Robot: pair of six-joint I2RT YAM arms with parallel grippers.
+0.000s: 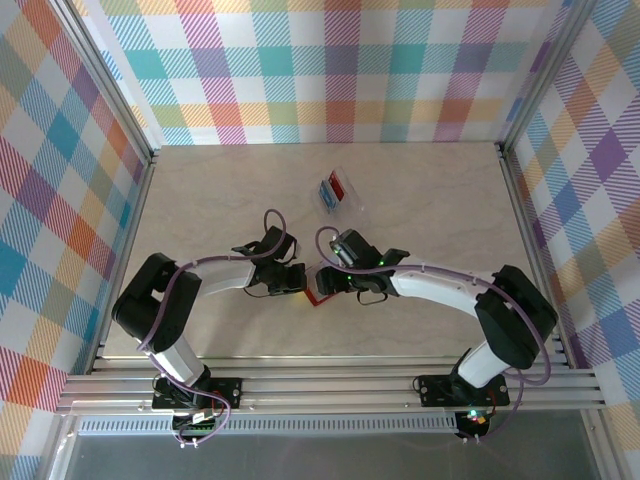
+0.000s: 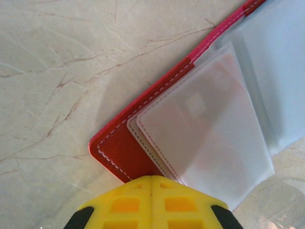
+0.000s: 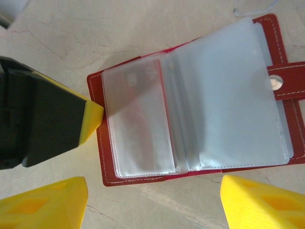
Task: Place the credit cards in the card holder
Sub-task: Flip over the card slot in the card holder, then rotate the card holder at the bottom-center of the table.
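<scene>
The red card holder [image 3: 119, 179] lies open on the table, its cloudy plastic sleeves [image 3: 228, 95] fanned out and its snap tab [image 3: 286, 81] at the right. My left gripper [image 2: 152, 177] is shut, its yellow tip [image 3: 93, 119] pressed against the holder's left edge. My right gripper [image 3: 152, 205] stands open above the holder with nothing between its fingers [image 3: 43, 202]. A faint reddish shape with a pale square [image 2: 195, 102] shows through one sleeve. From above, both grippers meet over the card holder [image 1: 316, 296]. Blue and red credit cards [image 1: 332, 190] lie farther back.
The cards sit in a clear plastic case [image 1: 345, 195] behind the grippers. Metal frame posts and plaid walls enclose the marbled table [image 1: 220, 200] on three sides. Open tabletop lies to the left and right of the arms.
</scene>
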